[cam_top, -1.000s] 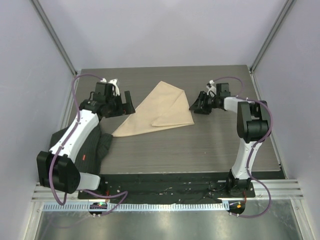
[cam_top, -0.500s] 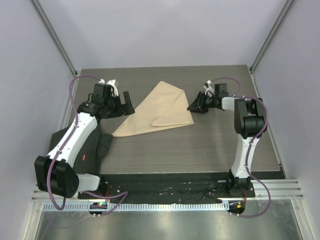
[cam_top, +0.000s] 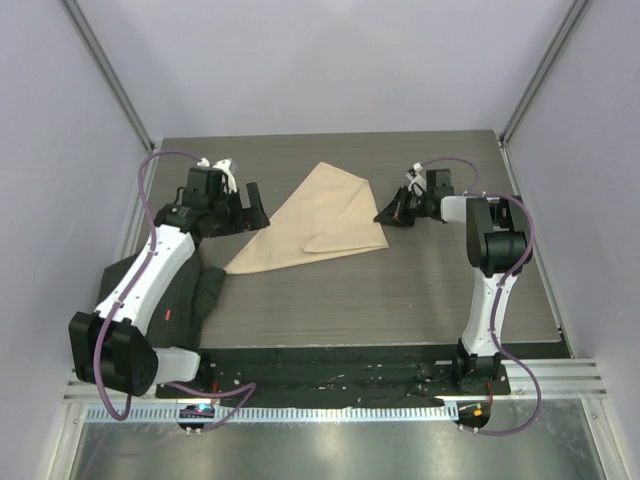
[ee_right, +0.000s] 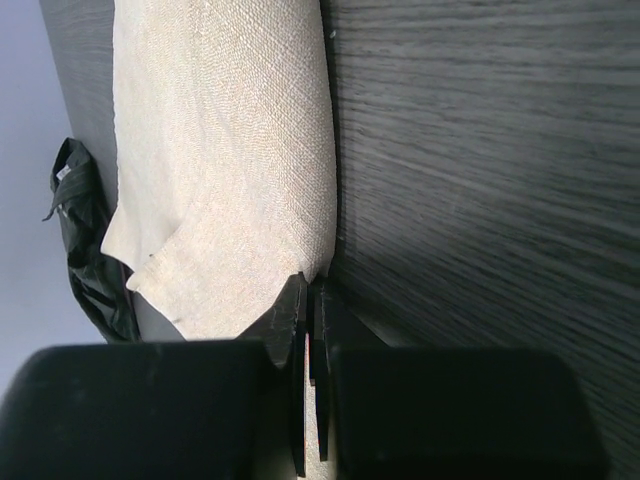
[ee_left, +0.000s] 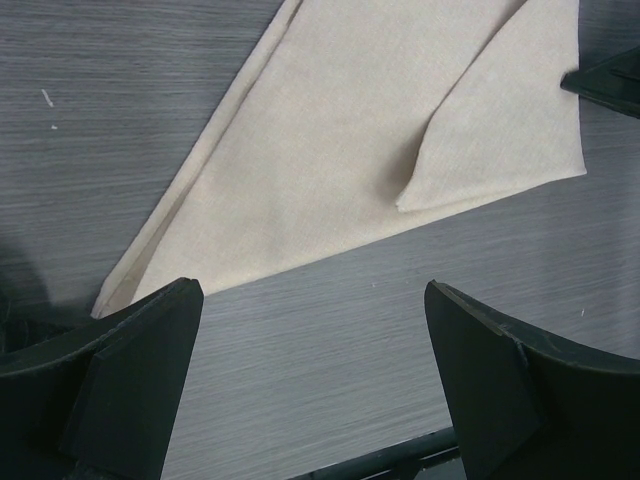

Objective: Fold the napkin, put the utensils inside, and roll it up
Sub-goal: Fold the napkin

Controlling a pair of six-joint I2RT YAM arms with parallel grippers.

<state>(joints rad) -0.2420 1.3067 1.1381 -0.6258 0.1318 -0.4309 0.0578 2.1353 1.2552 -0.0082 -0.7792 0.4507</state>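
Right gripper (ee_right: 311, 287), jaws pressed together, touches the napkin's (cam_top: 325, 215) 3 o'clock edge; left gripper (ee_left: 310, 300) spread wide at 9 o'clock.

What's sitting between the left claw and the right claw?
Only the folded napkin, lying flat; the top view shows it best. The left claw is open near its left corner, and the right claw is shut at its right edge.

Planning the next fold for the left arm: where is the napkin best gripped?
Probably the napkin's narrow tip to the left of the left arm's open jaws, coming low along the table from that end: it lies flat, so only a thin corner can be pinched.
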